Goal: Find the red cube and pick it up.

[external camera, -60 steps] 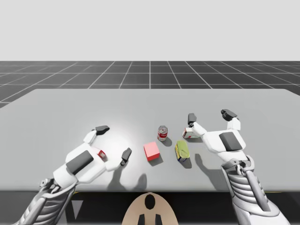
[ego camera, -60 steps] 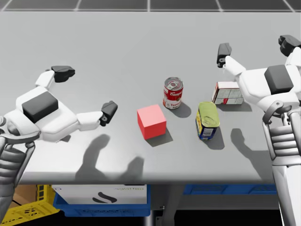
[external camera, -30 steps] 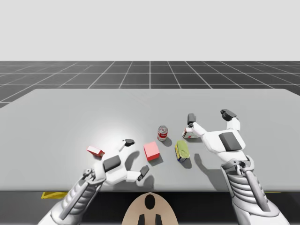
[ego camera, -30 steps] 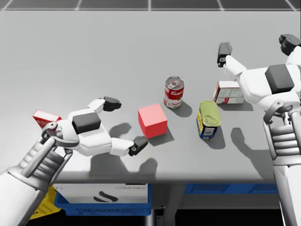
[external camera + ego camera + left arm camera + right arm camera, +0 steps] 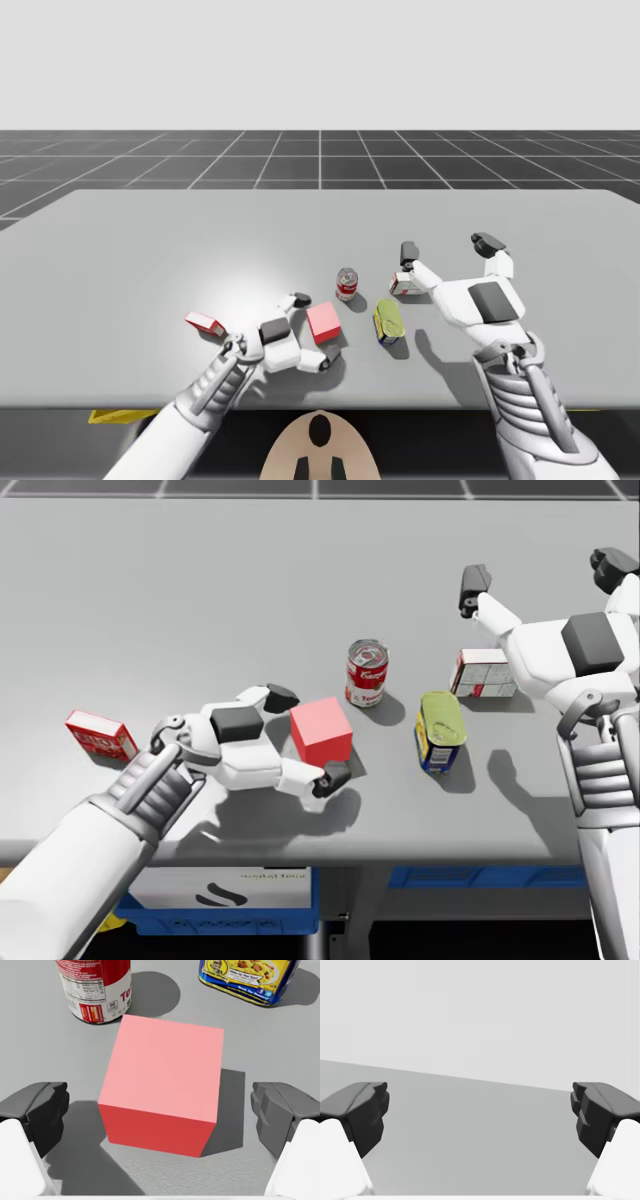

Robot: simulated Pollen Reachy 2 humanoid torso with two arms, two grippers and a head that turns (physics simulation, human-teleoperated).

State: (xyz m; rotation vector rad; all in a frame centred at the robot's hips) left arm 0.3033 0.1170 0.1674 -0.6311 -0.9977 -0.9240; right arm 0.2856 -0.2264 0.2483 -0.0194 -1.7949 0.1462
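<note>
The grey table (image 5: 150, 230) carries everything, and the things stand together in its near middle part. My right arm comes in from the near right, and my right gripper (image 5: 448, 246) is held wide open with nothing between its fingers; it seems to hang a little above the table, over the white box, but I cannot tell the height surely. My left arm comes in from the near left and lies low over the table. My left gripper (image 5: 308, 736) is also wide open and has hold of nothing. The red cube (image 5: 165, 1080) sits on the table between its fingers, one finger on the far left side of the cube and one on the near right side. In the left wrist view a gap of bare table shows between each finger and the cube. To the right of the cube, a little apart, lies the yellow oblong can (image 5: 441, 730) with blue sides. The red and white round can (image 5: 367, 673) stands upright just beyond the cube's far right corner. The white box (image 5: 485, 673) lies just beyond the yellow oblong can. The small red box (image 5: 100, 734) lies at the left, beside my left arm and well apart from the cube.
</note>
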